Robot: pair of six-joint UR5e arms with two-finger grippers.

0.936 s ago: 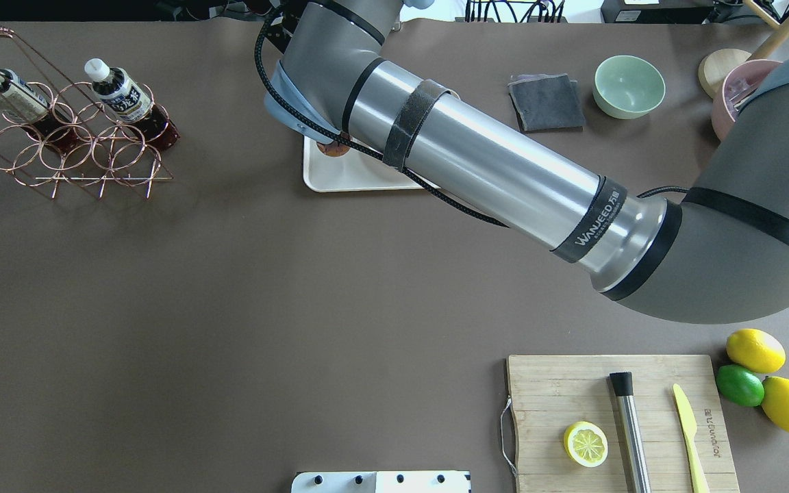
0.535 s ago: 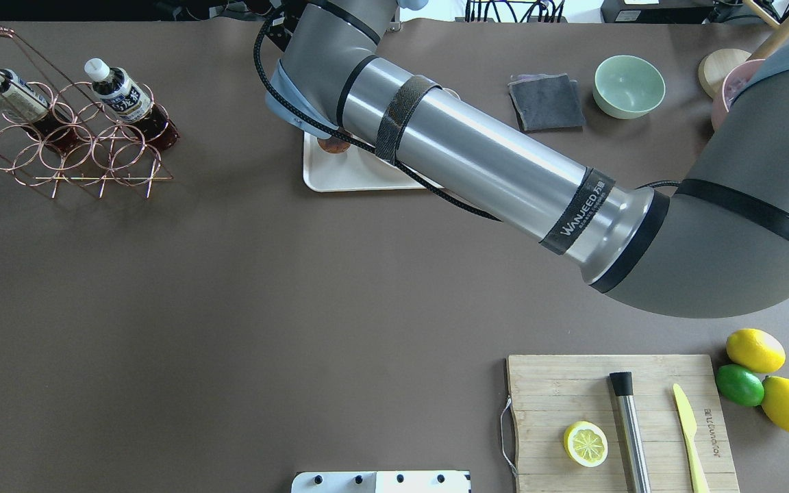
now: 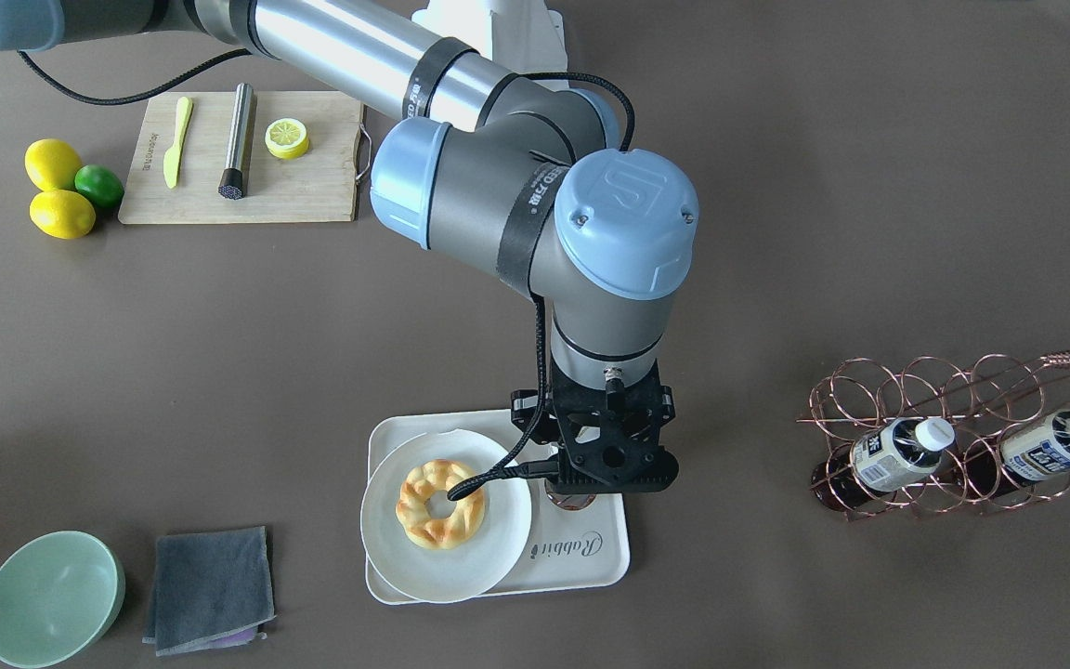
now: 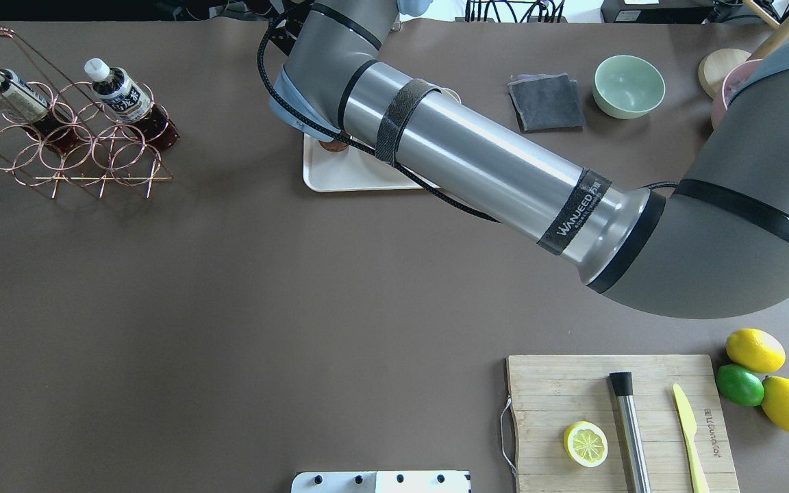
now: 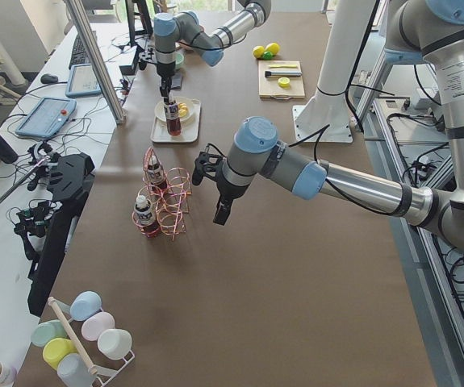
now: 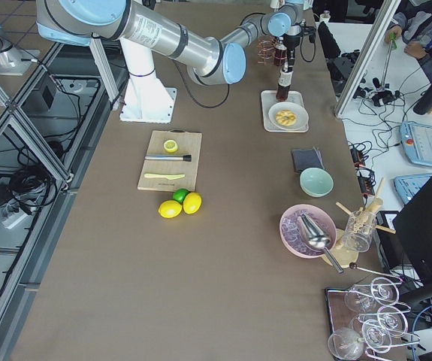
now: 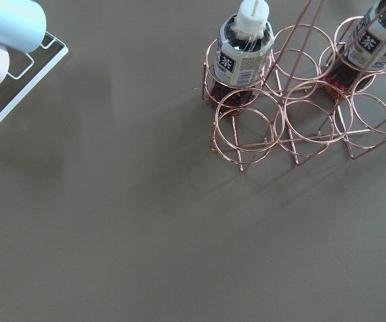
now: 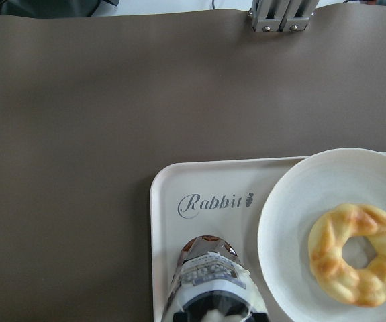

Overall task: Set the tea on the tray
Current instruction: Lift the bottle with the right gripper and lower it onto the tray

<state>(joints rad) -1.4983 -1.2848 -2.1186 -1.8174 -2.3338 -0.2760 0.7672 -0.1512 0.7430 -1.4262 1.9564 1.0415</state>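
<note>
Front-facing view, read left to right, positions given against the tray (image 3: pixel 602 565).

- Green bowl (image 3: pixel 52 599) and folded grey cloth (image 3: pixel 210 585): on the tabletop (image 3: pixel 219 372), well left of the tray.
- Round white plate (image 3: pixel 507 534) with a doughnut (image 3: pixel 414 506): covers the tray's left part.
- Right end effector (image 3: pixel 602 469): directly above the tray's right part, pointing down, clamped on the top of the tea (image 8: pixel 209 278).
- Tea: upright over the tray's bare right part, just beside the plate and the "Rabbit" script. Cannot tell whether its base touches the tray.
- Copper wire rack (image 3: pixel 953 437): well right of the tray, with two more bottles (image 3: pixel 897 455) upright in it.
- Left end effector (image 5: pixel 220 216): over the tabletop beside the rack, well apart from the tray. Its jaws are open.
</note>
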